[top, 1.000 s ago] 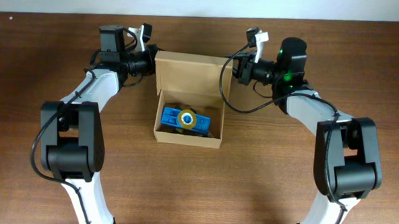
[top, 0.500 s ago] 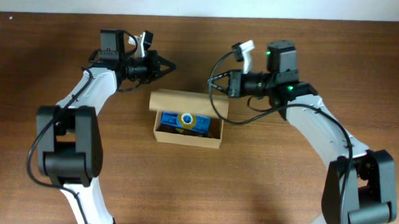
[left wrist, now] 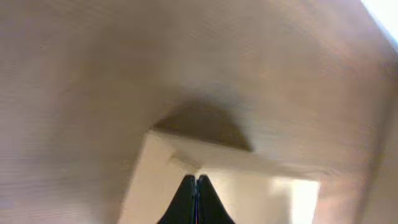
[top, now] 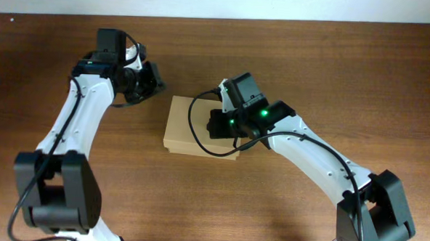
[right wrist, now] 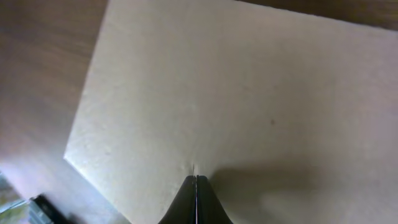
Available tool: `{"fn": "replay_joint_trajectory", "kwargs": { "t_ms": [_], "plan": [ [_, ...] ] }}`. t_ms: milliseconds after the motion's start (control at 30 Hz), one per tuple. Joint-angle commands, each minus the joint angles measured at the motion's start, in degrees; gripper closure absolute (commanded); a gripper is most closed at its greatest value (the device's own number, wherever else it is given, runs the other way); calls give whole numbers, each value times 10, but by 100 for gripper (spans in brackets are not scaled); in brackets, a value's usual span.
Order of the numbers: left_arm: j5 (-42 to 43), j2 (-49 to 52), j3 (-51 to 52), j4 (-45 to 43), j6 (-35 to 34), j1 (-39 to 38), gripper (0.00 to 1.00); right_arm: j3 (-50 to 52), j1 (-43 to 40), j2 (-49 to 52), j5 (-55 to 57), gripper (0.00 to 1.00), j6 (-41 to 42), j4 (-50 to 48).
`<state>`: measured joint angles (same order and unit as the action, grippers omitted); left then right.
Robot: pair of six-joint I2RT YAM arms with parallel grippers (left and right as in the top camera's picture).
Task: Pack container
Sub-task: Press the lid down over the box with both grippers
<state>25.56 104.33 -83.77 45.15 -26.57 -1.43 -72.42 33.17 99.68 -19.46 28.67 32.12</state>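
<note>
The container (top: 193, 127) is found at the centre of the worktop (top: 391, 84), with its hinged flap folded flat over the opening so that only plain cardboard is presented to the overhead view. The contents are hidden and cannot be checked. Packing is judged to be essentially done. What may remain is a final press to seat the flap, and whether it is fully tucked cannot be determined. The right arm (top: 308, 150) is placed over the 3 o'clock half of the lid. Its jaws are seen closed tip to tip in the wrist view, nothing is held between them, and the tips appear to rest on the lid surface. The left arm (top: 77, 122) is held off the box towards 10 o'clock. Its jaws are likewise closed on nothing and are pointed at the near corner of the container. Against the frame half a second earlier, the flap, then part-raised with blue contents exposed, has been brought down. The right arm has been swung in from 1 o'clock onto the lid, and the left arm has been drawn back from the rear edge.
</note>
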Motion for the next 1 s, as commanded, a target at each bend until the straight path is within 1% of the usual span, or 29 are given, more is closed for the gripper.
{"fn": "replay_joint_trajectory", "kwargs": {
  "t_ms": [0,100,200,800,867,900,933,967],
  "plan": [
    [-108,-31,-9,45,3,-10,98,-8,20,-5,78,97,24,24],
    [-136,-34,-9,79,3,-22,98,-8,36,8,130,96,33,58],
    [-137,-34,-9,82,3,-30,98,-8,41,27,139,97,33,70],
    [-140,-35,-9,87,3,-31,98,-9,41,49,141,97,31,98],
    [-139,-41,-10,91,6,-31,98,-21,41,40,126,96,9,99],
    [-138,-47,-15,97,11,-31,93,-38,41,32,112,96,-10,101],
    [-138,-53,-21,101,20,-31,84,-52,41,26,106,96,-21,104],
    [-138,-63,-33,107,32,-31,69,-79,41,16,104,82,-38,113]
  ]
}}
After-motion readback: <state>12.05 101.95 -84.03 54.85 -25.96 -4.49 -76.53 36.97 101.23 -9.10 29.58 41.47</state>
